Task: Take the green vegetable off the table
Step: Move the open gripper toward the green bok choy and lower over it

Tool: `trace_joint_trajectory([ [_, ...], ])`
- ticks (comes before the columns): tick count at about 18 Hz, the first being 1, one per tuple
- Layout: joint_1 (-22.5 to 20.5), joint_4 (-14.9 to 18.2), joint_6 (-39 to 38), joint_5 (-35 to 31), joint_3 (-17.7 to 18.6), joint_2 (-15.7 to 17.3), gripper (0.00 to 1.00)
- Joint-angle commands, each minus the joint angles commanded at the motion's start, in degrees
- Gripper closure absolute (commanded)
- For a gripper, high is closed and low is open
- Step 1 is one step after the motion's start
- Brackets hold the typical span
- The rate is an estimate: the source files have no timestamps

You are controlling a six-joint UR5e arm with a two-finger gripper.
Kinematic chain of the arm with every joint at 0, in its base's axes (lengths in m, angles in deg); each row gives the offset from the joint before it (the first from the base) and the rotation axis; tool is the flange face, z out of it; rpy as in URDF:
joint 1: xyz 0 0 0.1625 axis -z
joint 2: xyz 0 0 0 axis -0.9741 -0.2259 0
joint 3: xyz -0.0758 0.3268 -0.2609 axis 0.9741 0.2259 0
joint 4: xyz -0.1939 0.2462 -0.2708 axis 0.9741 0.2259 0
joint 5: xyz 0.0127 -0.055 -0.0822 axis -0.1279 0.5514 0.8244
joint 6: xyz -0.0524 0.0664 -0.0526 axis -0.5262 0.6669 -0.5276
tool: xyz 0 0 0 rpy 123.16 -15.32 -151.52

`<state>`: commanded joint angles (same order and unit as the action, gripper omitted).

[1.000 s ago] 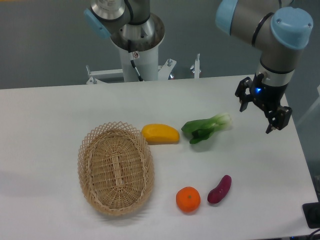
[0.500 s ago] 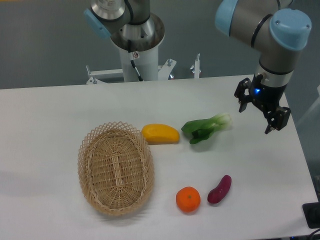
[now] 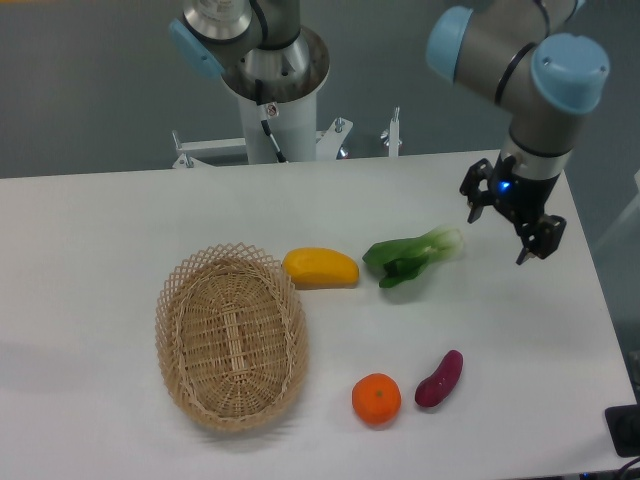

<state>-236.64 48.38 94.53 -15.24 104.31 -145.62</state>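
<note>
Over the last second the gripper has slid a bit left and slightly up in the picture, so it's closer to the vegetable than it was. A second ago it hung further right, near the table's right edge; now its nearer finger sits just right of the pale stalk end. It looks like the approach leg is underway and nothing has been grabbed yet. The fingers are spread wide with nothing between them. It's hard to say how high it is above the table from this one view, but it seems to float above rather than touch.

Everything else is exactly where it was. The vegetable hasn't budged, so no contact so far.

The vegetable lies flat on the table, right of centre, just right of the mango and almost touching it. The dark green leafy end points left and a bit toward the front, and the whitish stalk end points up and right toward the gripper. It's longish and lumpy, fatter at the leaves, and probably a smooth plastic toy, so a pinch across the middle seems the safer bet than at the tapered stalk.

The basket, orange and eggplant are all well apart from it.
</note>
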Motion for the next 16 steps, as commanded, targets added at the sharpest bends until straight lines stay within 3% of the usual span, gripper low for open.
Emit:
trace_joint_trajectory([
  [2,0.00,-2.82,-0.09,-0.09,2.38,-0.27,0.00],
  [5,-0.88,-4.49,1.05,0.00,5.63,0.00,0.00],
  [12,-1.49,-5.46,9.14,-1.41,9.67,-0.09,0.00],
  [16,-1.40,-6.78,8.79,-1.41,11.97,-0.18,0.00],
])
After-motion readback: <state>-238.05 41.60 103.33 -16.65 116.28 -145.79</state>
